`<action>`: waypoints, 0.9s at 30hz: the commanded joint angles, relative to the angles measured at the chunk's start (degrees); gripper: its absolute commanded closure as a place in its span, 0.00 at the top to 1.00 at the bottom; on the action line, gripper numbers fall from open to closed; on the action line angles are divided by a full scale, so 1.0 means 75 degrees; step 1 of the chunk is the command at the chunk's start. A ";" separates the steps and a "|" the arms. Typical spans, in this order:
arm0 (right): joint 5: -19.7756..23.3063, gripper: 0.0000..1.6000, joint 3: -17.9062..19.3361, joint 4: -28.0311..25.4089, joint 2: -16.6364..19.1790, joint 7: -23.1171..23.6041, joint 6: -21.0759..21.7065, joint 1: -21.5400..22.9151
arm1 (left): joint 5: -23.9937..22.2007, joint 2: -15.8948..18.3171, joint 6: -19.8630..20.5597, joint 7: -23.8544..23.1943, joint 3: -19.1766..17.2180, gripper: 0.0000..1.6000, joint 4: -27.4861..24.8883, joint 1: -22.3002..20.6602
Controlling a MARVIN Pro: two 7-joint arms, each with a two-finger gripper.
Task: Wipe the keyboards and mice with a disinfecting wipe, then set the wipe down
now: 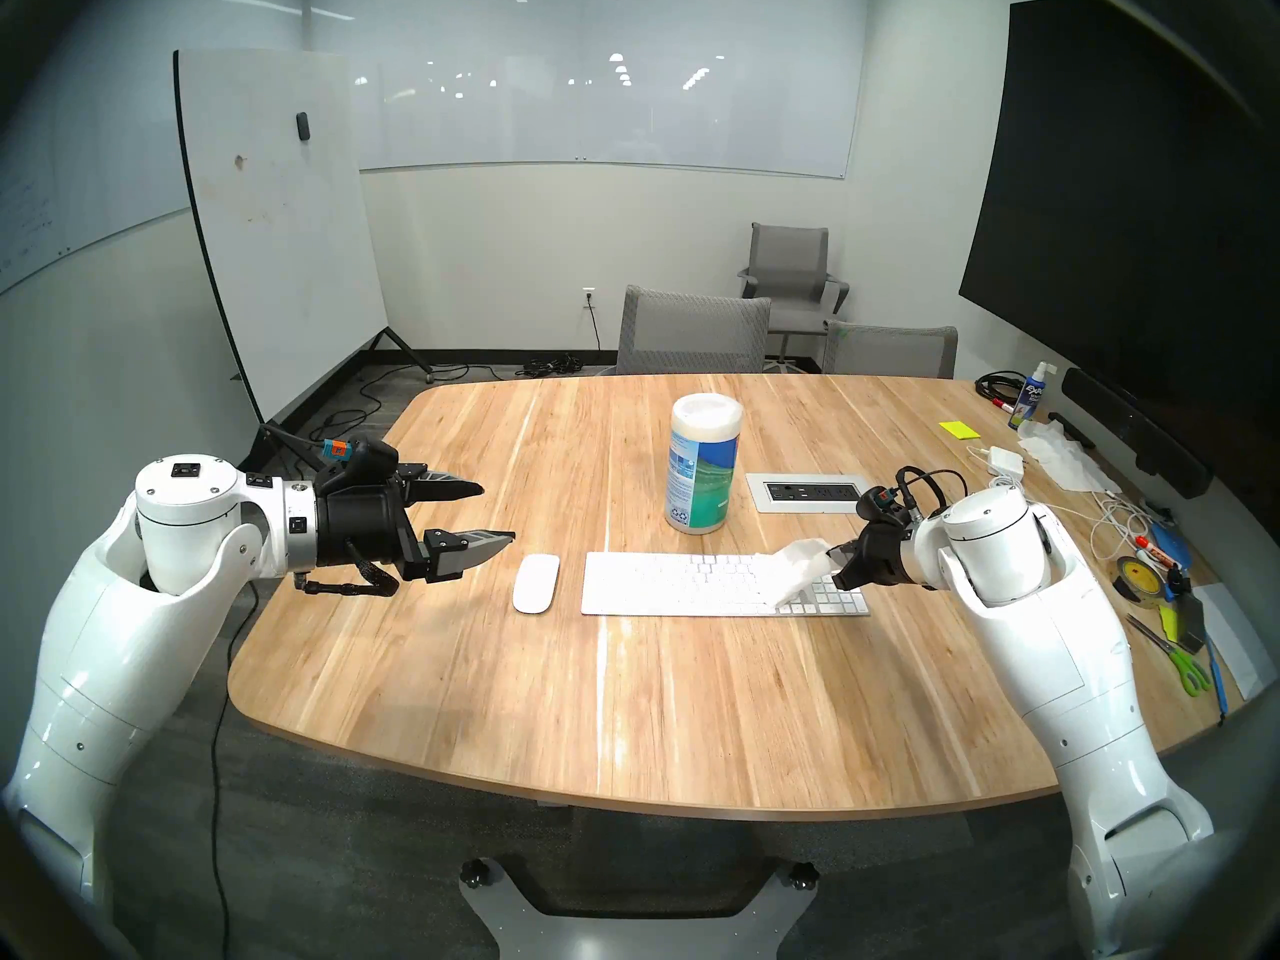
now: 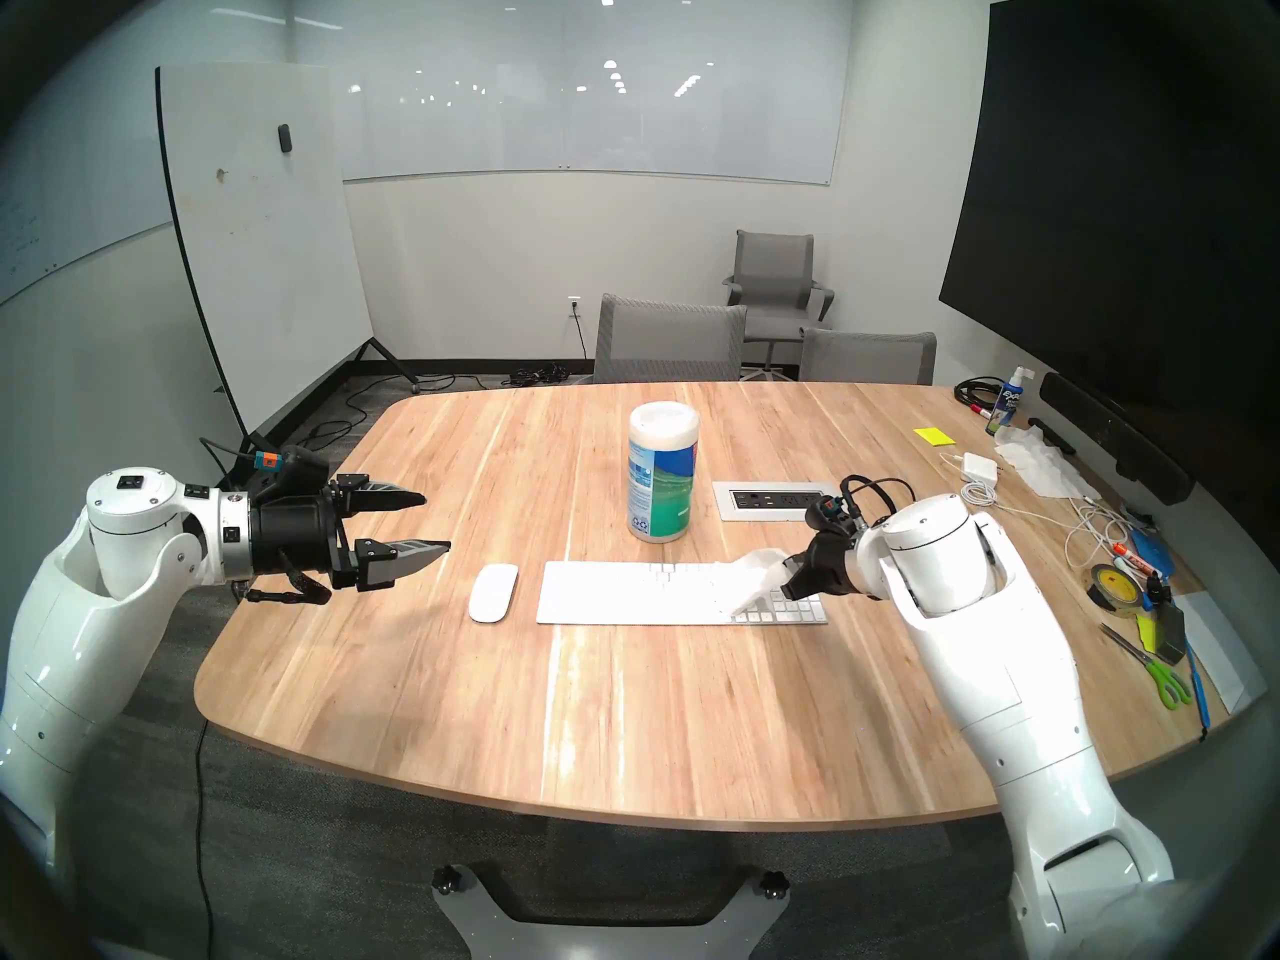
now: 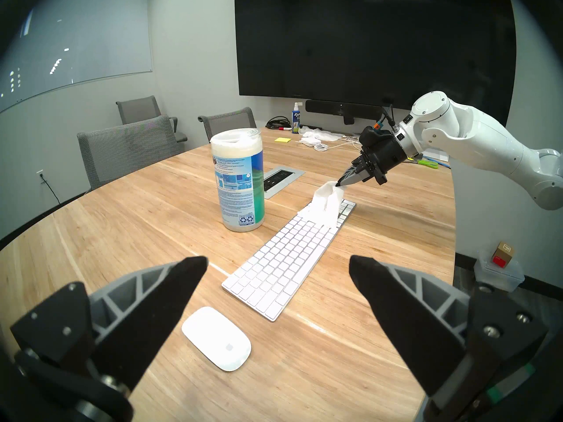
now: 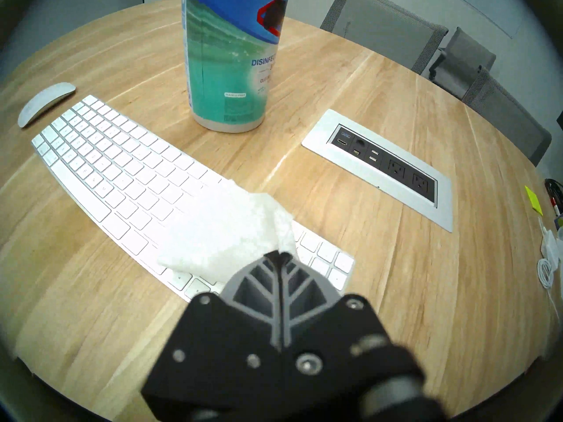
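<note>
A slim white keyboard (image 1: 679, 584) (image 3: 283, 269) (image 4: 115, 180) lies across the middle of the wooden table. Left of it sits a white oval mouse (image 1: 535, 583) (image 3: 217, 338) (image 4: 42, 103). My right gripper (image 1: 833, 553) (image 3: 338, 184) (image 4: 278, 255) is shut on a white wipe (image 1: 796, 569) (image 3: 327, 203) (image 4: 225, 238), which drapes onto the keyboard's right part by the number pad. My left gripper (image 1: 497, 512) (image 3: 277, 267) hovers open and empty above the table, just left of the mouse.
A wipes canister (image 1: 703, 463) stands behind the keyboard, with a power outlet panel (image 1: 807, 492) in the table to its right. Cables, a charger, tissue paper (image 1: 1060, 456), a spray bottle (image 1: 1028, 394), tape and scissors (image 1: 1174, 657) crowd the right edge. Chairs stand behind the table.
</note>
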 commanded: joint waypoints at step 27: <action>-0.0388 0.00 -0.0210 0.0781 0.0038 -0.0155 -0.0840 0.0171 | -0.0025 0.0016 -0.0008 -0.0014 -0.0067 1.00 -0.0057 -0.0012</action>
